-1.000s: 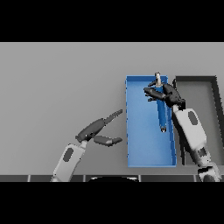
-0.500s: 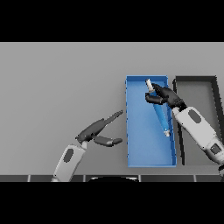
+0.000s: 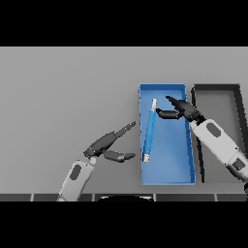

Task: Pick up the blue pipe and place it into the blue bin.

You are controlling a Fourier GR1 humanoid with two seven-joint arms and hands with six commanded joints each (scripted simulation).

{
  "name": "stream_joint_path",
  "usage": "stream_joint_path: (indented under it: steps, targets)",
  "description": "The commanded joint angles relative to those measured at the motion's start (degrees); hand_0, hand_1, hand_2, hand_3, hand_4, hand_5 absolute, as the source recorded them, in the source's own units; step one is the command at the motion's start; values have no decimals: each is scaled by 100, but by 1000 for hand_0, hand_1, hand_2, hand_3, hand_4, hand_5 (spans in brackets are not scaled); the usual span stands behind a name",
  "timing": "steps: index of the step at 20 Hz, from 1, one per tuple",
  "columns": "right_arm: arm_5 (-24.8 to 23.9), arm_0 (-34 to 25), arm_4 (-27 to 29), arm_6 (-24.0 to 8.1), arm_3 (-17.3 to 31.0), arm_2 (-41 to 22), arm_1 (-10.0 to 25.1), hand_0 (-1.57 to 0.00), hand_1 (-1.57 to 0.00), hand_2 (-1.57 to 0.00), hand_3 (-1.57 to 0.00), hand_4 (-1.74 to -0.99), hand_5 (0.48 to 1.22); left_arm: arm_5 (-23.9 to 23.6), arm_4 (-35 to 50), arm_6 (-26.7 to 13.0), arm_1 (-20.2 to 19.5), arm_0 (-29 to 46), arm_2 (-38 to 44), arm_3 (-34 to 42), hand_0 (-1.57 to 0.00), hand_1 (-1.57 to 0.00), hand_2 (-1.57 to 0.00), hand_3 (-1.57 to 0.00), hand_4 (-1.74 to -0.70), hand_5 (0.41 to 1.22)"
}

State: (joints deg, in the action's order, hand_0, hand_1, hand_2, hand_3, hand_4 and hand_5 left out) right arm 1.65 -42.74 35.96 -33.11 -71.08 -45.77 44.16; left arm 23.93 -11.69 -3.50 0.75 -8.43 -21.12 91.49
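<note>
One grey table [image 3: 68, 87] fills the frame from left to right, and everything else rests on it or reaches over it. Right of centre lies the blue bin [image 3: 189, 145], a long shallow tray running from the middle of the frame toward the lower edge. Just beside it, at the right edge of the frame, sits a dark grey bin [image 3: 237, 88] of much the same shape, with a narrow strip of table between the two.

From the lower right a white and grey arm reaches up over the blue bin's right wall. Its dark right hand [image 3: 185, 110] hangs over the upper part of that bin, thumb and fingers spread and holding nothing; the thumb tip points left and ends close to the pipe's upper end, whether touching it cannot be told.

From the lower left the other arm comes up, and the left hand [image 3: 107, 144] shows left of the blue bin, over bare table, with fingers straight and pointing toward the upper right, thumb apart, nothing in it.

Smallest is the blue pipe [image 3: 149, 132], lying inside the blue bin along its left side, slightly tilted, with pale ends.
</note>
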Motion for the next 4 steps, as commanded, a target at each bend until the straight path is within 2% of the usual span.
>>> stream_joint_path:
  steps: [1, 4]
  targets:
    - [83, -18, 1, 14, -33, -13, 29, -19, -17, -17, -4, -1084, 713, -4, -65, 56, -35, 67, -49, 15, 1, 1, 1, 1, -930, 496]
    - [220, -50, 25, 88, 77, 9, 33, -19, -17, -17, -4, -1084, 714, 1, -71, 105, -83, 51, -13, -23, 1, 1, 1, 1, -930, 495]
